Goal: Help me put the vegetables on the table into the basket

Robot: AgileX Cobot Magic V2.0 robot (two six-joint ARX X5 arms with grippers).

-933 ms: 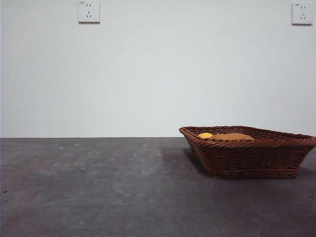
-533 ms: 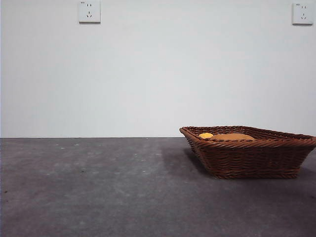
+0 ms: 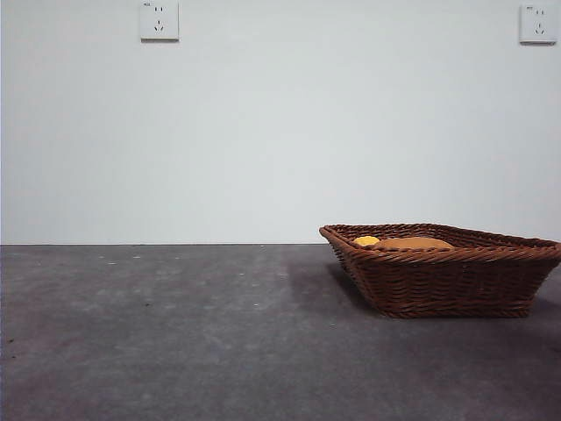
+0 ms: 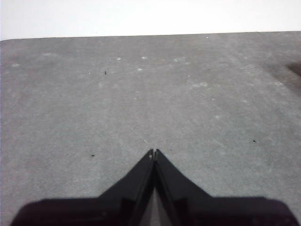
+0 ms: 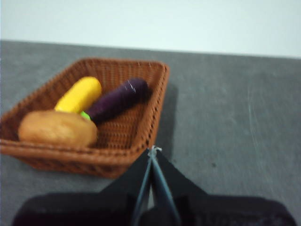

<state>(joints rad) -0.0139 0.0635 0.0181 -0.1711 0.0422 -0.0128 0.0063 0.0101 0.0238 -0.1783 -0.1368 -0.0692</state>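
The brown wicker basket [image 3: 447, 272] stands on the grey table [image 3: 175, 333] at the right. In the right wrist view the basket [image 5: 136, 136] holds the yellow corn cob [image 5: 79, 94], the orange-brown potato [image 5: 56, 128] and the dark purple eggplant [image 5: 117, 100] with its green stem. In the front view only the tops of the corn [image 3: 365, 240] and the potato [image 3: 412, 243] show above the rim; the eggplant is hidden. My right gripper [image 5: 152, 149] is shut and empty, above the table beside the basket. My left gripper [image 4: 154, 152] is shut and empty over bare table.
A white wall stands behind the table, with two sockets [image 3: 159, 20] [image 3: 536, 24] high up. A dark corner of the basket's shadow [image 4: 294, 69] shows at the edge of the left wrist view.
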